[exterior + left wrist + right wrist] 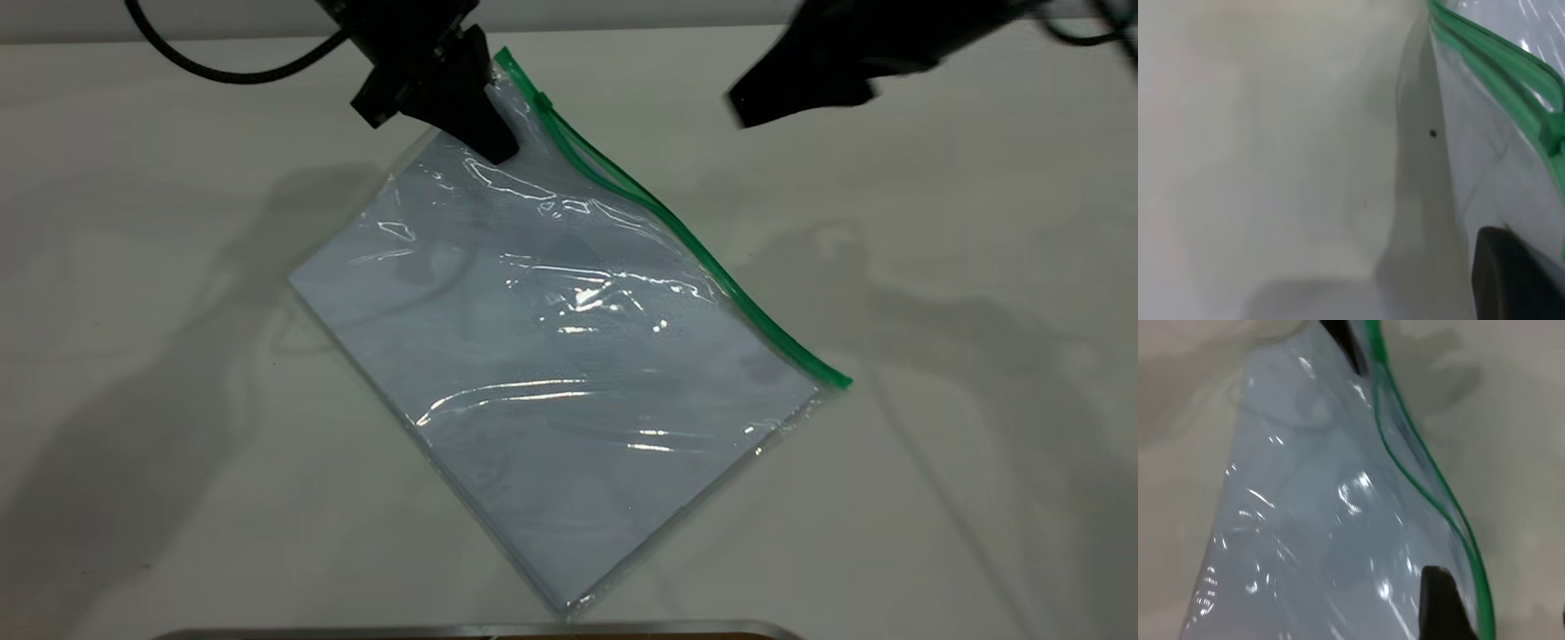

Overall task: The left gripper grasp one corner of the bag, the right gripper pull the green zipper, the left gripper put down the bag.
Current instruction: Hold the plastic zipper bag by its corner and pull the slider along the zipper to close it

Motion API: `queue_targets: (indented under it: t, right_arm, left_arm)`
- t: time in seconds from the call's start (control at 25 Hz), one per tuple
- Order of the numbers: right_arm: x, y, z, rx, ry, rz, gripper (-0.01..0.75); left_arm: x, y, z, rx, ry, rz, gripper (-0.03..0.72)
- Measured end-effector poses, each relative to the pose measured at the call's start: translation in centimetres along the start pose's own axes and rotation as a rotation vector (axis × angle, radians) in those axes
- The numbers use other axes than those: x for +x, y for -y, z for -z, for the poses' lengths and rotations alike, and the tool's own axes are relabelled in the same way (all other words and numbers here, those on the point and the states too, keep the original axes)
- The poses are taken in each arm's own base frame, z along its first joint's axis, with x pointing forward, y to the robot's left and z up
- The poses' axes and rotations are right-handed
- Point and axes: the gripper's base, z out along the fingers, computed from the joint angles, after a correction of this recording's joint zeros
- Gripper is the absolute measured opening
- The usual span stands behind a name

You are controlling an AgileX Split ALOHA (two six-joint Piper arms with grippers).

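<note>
A flat, clear plastic bag [569, 373] lies slanted across the pale, matte table [978, 444], its glossy film wrinkled and throwing bright streaks of glare over the white sheets [498, 356] stacked inside. Along one long edge runs the green zipper [711, 267], a thin bright strip that bows and splits into two tracks toward the far end, so the bag looks partly opened there. The left end effector [498, 142], a black wedge-shaped piece with a thick braided cable [222, 67] looping off behind it, is closed on the corner of the bag [511, 76] where the green strip ends, and that corner is lifted off the table while the opposite end rests flat. In the left wrist view the green strip [1498, 73] curves past a blurred dark finger [1511, 280], with film pressed against it. The right end effector [800, 84] hangs above the table, apart from the bag and to the side of the zipper, a tapering black shape; its jaws stand partly open. The right wrist view shows the crinkled film [1338, 520], the green edge [1431, 480] snaking along it, and one dark finger [1441, 603] in front.
</note>
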Motion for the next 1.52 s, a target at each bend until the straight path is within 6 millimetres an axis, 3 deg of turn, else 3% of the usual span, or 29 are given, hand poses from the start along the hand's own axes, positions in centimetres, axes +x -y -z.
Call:
queue_targets:
  t: [0.36, 0.72, 1.12, 1.28, 1.52]
  right_arm:
    - [-1.4, 0.4, -4.0, -0.034, 0.010, 0.035, 0.472]
    - [-1.3, 0.4, -4.7, -0.067, 0.031, 0.008, 0.472]
    - [-1.5, 0.2, -4.6, -0.094, 0.060, -0.008, 0.464]
    - [-1.7, 0.1, -4.6, -0.103, 0.075, -0.024, 0.390]
    - [-1.8, 0.1, -4.6, -0.102, 0.078, -0.027, 0.177]
  left_arm:
    - [-2.3, 0.2, -1.9, 0.003, -0.006, -0.049, 0.053]
    - [-4.6, 0.1, -3.3, -0.034, 0.045, -0.112, 0.057]
    - [-5.3, 0.0, -3.8, -0.057, 0.083, -0.128, 0.059]
    - [-5.3, 0.0, -4.0, -0.063, 0.105, -0.114, 0.059]
    - [-5.4, 0.0, -4.0, -0.062, 0.107, -0.113, 0.061]
